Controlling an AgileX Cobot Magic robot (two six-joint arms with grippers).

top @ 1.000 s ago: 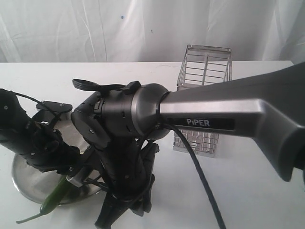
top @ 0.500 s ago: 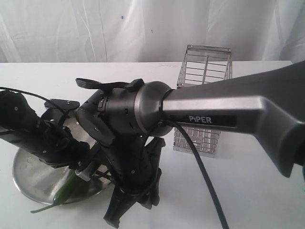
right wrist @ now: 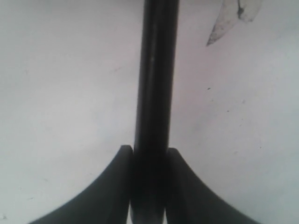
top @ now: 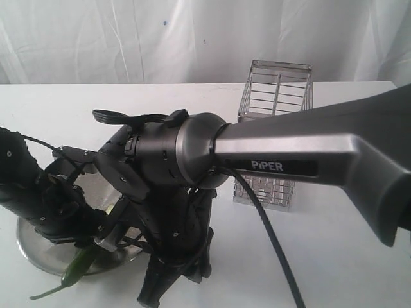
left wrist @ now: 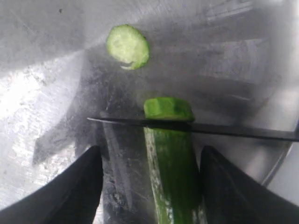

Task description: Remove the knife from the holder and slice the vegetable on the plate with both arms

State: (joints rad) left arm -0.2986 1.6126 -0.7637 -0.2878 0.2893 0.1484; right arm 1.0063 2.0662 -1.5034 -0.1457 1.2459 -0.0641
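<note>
The green vegetable (left wrist: 170,163) lies on the steel plate (left wrist: 42,107) between the fingers of my left gripper (left wrist: 150,154). It touches one finger, and a wide gap separates it from the other, so the gripper stands open. The knife's thin dark blade (left wrist: 224,130) crosses the vegetable just behind its cut end. A round pale slice (left wrist: 127,45) lies apart on the plate. My right gripper (right wrist: 149,149) is shut on the knife's dark handle (right wrist: 155,79). In the exterior view the vegetable (top: 76,269) sticks out over the plate's (top: 32,240) front rim, and both grippers are in sight.
The wire holder (top: 276,96) stands at the back right on the white table (top: 340,269), partly behind the big right arm (top: 308,154). The left arm (top: 32,192) hangs over the plate. A white curtain closes off the back.
The left arm swung right and then came back left and lower, and the vegetable's stem end shifted with it. The right wrist rose slightly, then dropped again.
</note>
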